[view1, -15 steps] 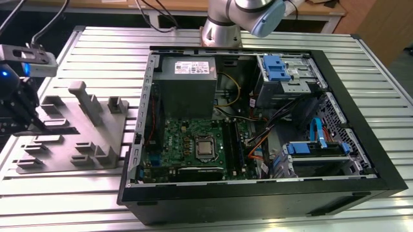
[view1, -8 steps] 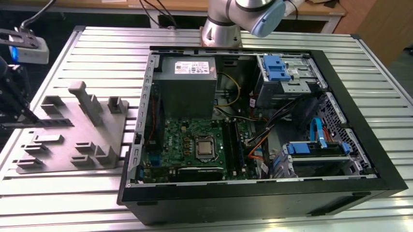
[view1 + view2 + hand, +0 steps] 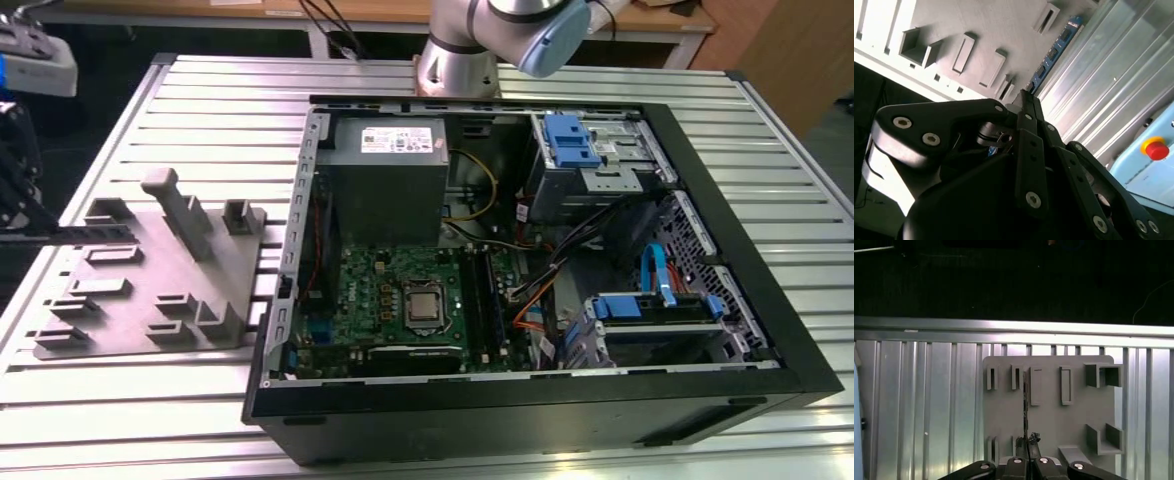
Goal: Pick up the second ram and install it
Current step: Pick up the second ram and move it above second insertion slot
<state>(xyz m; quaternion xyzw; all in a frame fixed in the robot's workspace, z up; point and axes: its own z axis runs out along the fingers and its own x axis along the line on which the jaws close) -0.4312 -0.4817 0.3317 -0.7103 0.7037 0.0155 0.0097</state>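
The gripper point(image 3: 1027, 99) pinches the memory stick point(image 3: 1056, 50).
Second wrist view shows its blue face; first wrist view, its thin edge point(image 3: 1025, 402) over the tray point(image 3: 1054, 432).

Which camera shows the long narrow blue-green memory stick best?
The second wrist view: the long, narrow blue-green memory stick shows its flat face and chips there. The first wrist view has it edge-on, a thin dark line over the grey plastic tray. In the exterior view it is a thin dark strip.
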